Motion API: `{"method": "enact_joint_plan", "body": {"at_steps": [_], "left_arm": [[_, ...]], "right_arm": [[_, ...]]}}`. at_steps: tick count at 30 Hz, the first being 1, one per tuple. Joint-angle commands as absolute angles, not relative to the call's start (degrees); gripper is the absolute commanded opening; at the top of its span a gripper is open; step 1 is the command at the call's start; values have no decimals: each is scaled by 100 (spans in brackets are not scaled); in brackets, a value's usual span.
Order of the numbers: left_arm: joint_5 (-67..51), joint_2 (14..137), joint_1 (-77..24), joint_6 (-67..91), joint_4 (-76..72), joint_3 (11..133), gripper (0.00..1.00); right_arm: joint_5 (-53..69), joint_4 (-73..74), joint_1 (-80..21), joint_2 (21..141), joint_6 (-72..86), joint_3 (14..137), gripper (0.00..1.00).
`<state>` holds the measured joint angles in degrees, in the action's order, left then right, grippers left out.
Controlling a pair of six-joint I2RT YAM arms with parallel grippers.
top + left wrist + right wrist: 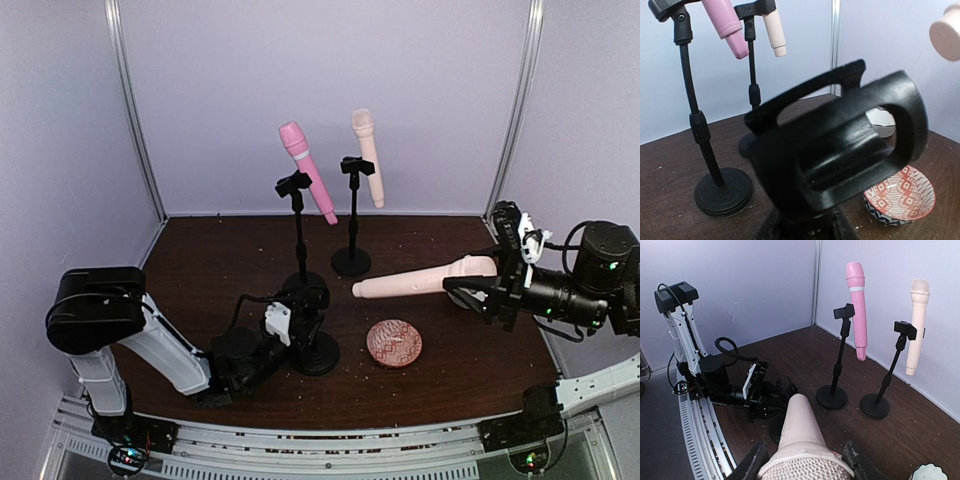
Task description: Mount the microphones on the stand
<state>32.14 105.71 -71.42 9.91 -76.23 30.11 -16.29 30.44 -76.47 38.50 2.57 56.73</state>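
Note:
A pink microphone [305,168] and a cream microphone [368,155] sit clipped in two black stands [351,262] at the back. My right gripper [490,280] is shut on the head end of another cream microphone [415,282], holding it level above the table with its tail pointing left; it shows at the bottom centre of the right wrist view [802,435]. A third black stand [318,355] stands in front with an empty clip [840,135]. My left gripper [305,310] is low at its stem, fingers closed on either side just under the clip.
A round patterned pink dish [394,343] lies on the brown table right of the front stand's base, below the held microphone. White walls close in the back and sides. The left arm lies low along the table's near left.

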Motion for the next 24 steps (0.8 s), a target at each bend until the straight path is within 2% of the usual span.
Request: {"method": "enact_joint_plan", "body": {"at_steps": [1, 8, 24], "left_arm": [[2257, 10299, -6886, 756, -8324, 2877, 6], [867, 10292, -6367, 857, -8604, 2703, 0], [713, 10415, -6358, 939, -8789, 2728, 0]], "right_arm": [[-1316, 2631, -7632, 3761, 213, 5581, 0], [-1071, 2029, -7630, 3807, 183, 5244, 0], [-1266, 1455, -7637, 4626, -295, 5064, 0]]}}
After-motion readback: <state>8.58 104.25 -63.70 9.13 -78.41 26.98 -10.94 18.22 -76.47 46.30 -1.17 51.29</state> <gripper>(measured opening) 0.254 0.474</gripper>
